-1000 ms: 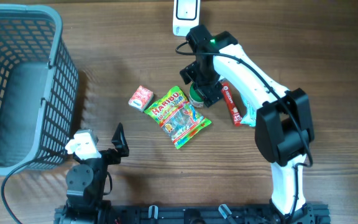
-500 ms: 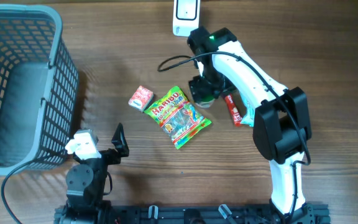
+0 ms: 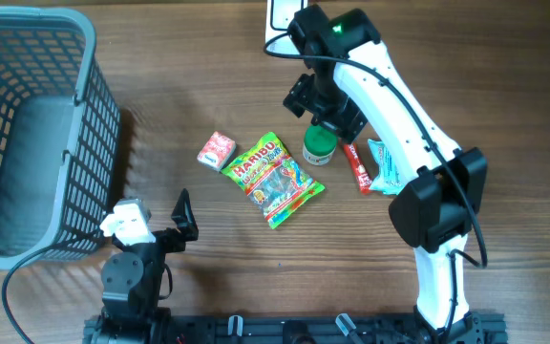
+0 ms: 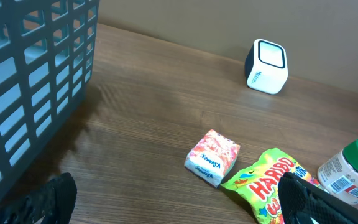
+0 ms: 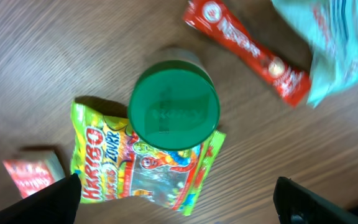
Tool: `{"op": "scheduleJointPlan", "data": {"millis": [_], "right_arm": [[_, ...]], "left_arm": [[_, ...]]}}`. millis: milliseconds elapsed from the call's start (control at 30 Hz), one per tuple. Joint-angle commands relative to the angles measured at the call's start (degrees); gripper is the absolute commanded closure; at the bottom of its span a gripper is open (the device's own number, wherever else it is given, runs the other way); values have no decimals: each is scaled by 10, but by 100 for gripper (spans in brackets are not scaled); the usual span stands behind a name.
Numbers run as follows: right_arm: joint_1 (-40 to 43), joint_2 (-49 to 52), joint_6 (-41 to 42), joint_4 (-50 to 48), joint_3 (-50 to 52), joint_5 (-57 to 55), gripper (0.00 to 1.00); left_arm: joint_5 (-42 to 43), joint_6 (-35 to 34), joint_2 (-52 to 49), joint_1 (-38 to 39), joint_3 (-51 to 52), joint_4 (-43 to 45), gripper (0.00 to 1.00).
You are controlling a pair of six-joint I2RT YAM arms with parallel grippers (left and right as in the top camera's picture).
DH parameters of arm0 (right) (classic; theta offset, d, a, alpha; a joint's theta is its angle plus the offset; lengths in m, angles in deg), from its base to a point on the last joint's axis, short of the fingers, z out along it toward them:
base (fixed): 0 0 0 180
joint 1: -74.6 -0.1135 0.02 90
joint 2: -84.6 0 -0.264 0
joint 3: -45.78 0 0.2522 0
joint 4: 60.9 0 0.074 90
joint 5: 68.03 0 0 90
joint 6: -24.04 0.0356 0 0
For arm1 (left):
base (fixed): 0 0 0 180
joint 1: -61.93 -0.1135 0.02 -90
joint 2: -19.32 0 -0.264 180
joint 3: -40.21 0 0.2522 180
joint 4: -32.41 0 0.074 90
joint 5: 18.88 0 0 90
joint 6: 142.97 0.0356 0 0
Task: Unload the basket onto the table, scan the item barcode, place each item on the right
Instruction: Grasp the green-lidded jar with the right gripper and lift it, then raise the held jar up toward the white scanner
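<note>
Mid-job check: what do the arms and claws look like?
The right arm: white shells, black joints, green light. The left arm: black, with white block and black cable. The right claw and left claw are black.

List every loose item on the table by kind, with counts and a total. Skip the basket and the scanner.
Candy bag: 1
Green-lidded jar: 1
Red snack bar: 1
Tissue pack: 1
Teal packet: 1
Total: 5

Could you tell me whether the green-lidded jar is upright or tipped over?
Upright. The green-lidded jar shows its full round lid from above, and the left wrist view has the lid on top.
</note>
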Motion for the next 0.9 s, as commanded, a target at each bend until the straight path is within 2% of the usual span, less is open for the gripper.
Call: {"op": "scheduleJointPlan", "data": {"millis": [0,133,267,467,600,667,867], "right_arm": [[-4,-2,127,-14,45,7,0],[-4,-2,132,-101,109,37,0],[-4,0,133,-115,120,37,0],[11,0,135,-228,240,71,0],[17,10,126,-237,248,51,1],[17,17,115,-242,248,51,7],[16,25,103,-273,276,50,8]], "left_arm": [[-7,-7,2,4,5,2,0],[-7,-7,2,4,5,2,0],[-7,-7,2,4,5,2,0],[-7,-7,2,4,5,2,0],[-7,-7,2,4,5,2,0],[-7,-7,2,4,5,2,0],[-7,-7,2,4,5,2,0]]}}
